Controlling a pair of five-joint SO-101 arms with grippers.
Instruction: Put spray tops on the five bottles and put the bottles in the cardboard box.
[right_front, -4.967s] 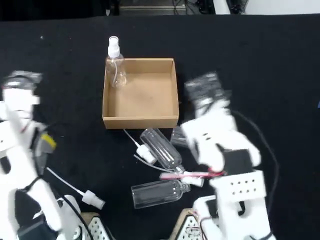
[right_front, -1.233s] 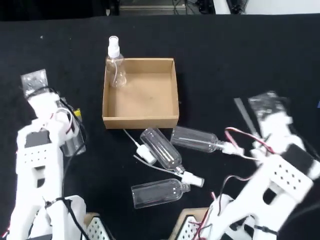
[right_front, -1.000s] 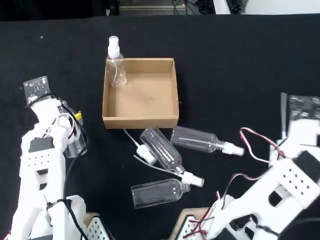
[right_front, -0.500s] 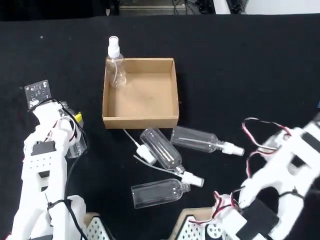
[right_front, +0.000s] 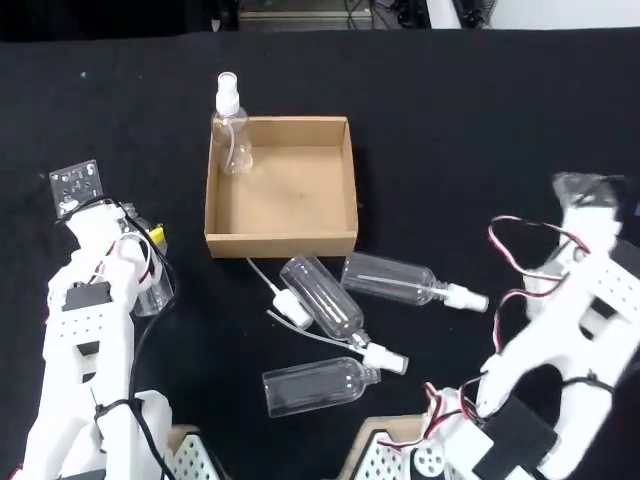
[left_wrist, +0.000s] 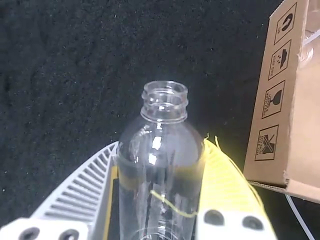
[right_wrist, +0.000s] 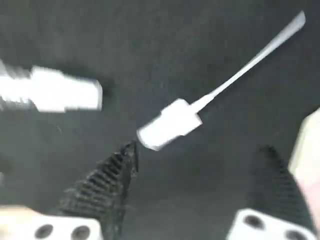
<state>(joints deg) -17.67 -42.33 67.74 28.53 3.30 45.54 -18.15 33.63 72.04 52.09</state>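
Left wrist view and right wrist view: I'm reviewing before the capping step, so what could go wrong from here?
1. The open-necked bottle is held only by the left end effector; pushing a top on might tilt it or make it slip.
2. The right end effector is open over a loose spray top; closing off-centre might pinch its thin tube or flick the top away.

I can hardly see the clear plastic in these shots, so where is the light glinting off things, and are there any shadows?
Left wrist view: white glints run down the shoulder of the held bottle. High view: thin highlights streak the lying bottles, and the black cloth swallows any shadows. Right wrist view: the white spray top stands out bright against the cloth.
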